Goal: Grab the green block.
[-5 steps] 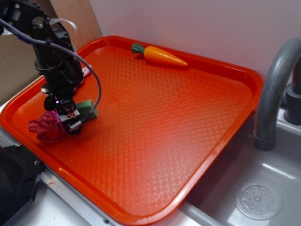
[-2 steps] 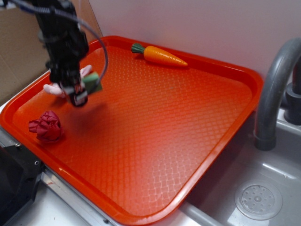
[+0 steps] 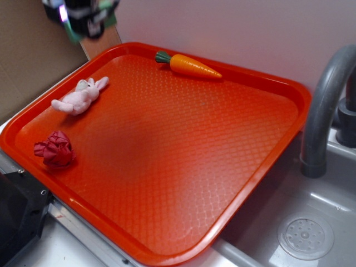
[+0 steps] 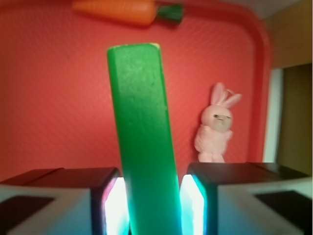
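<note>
An orange tray (image 3: 267,139) with a diamond-textured floor carried three things. A carrot (image 3: 189,65) lay near the tray's far rim. A pink plush bunny (image 3: 79,97) lay by its left rim, and a crumpled red cloth (image 3: 54,149) sat near the bunny.

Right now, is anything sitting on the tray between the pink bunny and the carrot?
No. In the exterior view, only bare tray shows between the pink bunny and the carrot.
</note>
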Controlling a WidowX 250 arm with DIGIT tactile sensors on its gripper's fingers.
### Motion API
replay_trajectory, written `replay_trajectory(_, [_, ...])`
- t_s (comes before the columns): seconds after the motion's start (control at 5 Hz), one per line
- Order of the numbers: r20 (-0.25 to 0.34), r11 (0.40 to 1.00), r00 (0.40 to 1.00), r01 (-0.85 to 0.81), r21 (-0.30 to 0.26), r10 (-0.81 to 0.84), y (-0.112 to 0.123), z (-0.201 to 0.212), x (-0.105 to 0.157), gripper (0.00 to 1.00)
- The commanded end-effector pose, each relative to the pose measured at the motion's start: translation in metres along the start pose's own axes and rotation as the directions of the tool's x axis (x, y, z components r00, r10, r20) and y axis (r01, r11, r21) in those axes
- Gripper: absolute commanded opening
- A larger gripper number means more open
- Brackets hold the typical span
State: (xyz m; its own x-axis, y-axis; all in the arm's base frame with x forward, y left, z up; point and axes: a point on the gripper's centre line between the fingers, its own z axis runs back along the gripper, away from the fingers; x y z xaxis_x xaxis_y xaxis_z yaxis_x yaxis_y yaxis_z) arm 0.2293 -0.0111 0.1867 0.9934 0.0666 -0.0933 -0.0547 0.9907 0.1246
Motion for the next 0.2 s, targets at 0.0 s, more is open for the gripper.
replay_trajectory(0.0, [0.058,0.993,0.996,-0.054,-0.109,0.061,0.0024,0.0298,-0.0013,0.00])
